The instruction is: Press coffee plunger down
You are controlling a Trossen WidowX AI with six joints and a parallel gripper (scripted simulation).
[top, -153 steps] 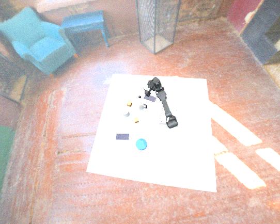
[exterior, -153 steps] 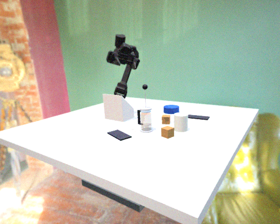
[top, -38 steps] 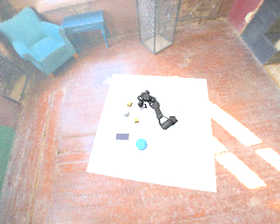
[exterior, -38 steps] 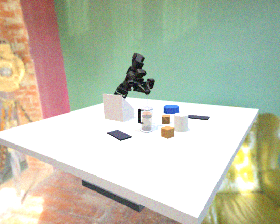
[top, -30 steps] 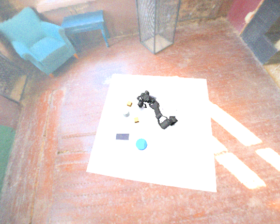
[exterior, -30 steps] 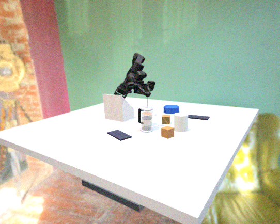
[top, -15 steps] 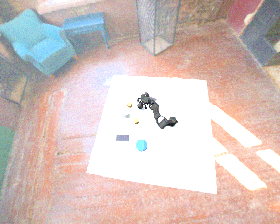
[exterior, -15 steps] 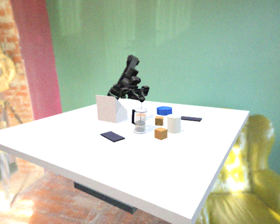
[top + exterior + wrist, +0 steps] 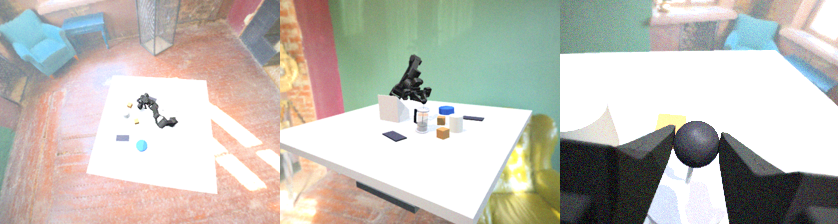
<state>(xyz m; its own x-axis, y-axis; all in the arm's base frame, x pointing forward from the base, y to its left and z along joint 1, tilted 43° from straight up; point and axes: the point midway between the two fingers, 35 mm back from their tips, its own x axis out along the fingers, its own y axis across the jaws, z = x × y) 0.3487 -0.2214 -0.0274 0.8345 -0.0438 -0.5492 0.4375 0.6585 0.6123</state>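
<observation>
Here, the gripper (image 9: 696, 145) is clamped on the dark round knob (image 9: 696, 143) of the coffee press (image 9: 422, 120), one dark finger (image 9: 652, 150) touching each side of the ball, as the wrist view shows. From the side view, the black arm (image 9: 410, 80) leans over from behind a white wedge-shaped block (image 9: 391, 108) and reaches down so that the gripper sits just above the press lid, with only a short length of thin rod showing between knob and lid.

The press stands upright on the white table (image 9: 440, 165), its black handle turned toward the white block, which sits just beside and behind it. Its glass body looks pale orange near the top and greyish lower down (the blur makes the level of the plunger disc inside hard to tell).

Around the press: a small brown cube (image 9: 441, 120) just beside it on the far side from the block, a second, larger brown cube (image 9: 442, 132) a little nearer the camera, and a white cylinder (image 9: 456, 123) just beyond the cubes. A blue disc (image 9: 446, 110) lies behind the press and the cylinder. A dark flat tile (image 9: 394, 136) lies near the press toward the camera, and another dark tile (image 9: 473, 118) lies farther off, beyond the white cylinder.

From the overhead view the arm (image 9: 155, 112) stretches across the middle of the table (image 9: 181, 160), its gripper end over the press, which is mostly hidden beneath it.
</observation>
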